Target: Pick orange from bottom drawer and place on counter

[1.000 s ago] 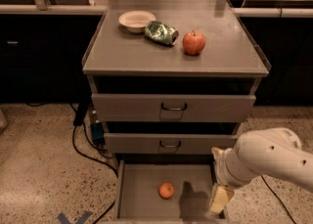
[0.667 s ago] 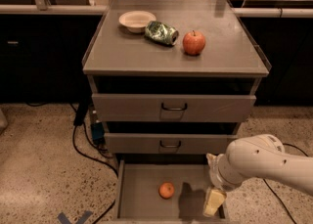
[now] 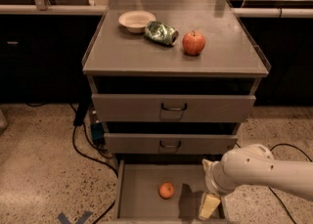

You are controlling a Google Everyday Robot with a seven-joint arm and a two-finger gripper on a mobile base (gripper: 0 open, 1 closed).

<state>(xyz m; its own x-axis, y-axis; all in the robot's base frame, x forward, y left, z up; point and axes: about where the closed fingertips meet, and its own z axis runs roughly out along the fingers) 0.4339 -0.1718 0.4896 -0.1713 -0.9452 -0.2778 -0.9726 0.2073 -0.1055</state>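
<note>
While the bottom drawer [image 3: 142, 189] stands pulled open at the foot of the grey cabinet, the orange [image 3: 167, 190] lies on its flat floor, roughly mid-width, with nothing touching it. The gripper [image 3: 209, 206] hangs low inside the right end of that drawer, close to the right wall. It is to the right of the orange and apart from it, with a dark shadow on the drawer floor between the 2. Only a pale yellowish tip of the gripper shows below the wrist, but it is wide open; the orange is not in it. The white arm [image 3: 259, 171] reaches in from the right edge of the view, and its rounded wrist covers the drawer's right rear corner. Above are 2 more drawers with dark handles, the middle drawer [image 3: 137, 144] and the top drawer [image 3: 127, 108]. The counter [image 3: 146, 56] carries 3 things, all toward the back. A pale bowl [image 3: 136, 20] sits at the back left, and a crushed green can [image 3: 160, 33] lies on its side just right of it. A red apple [image 3: 193, 43] stands stem up just right of the can. Black cables [image 3: 80, 140] trail over the speckled floor [image 3: 44, 169] left of the cabinet. A blue tape mark [image 3: 76, 216] sits at the bottom edge, left of the open drawer.
</note>
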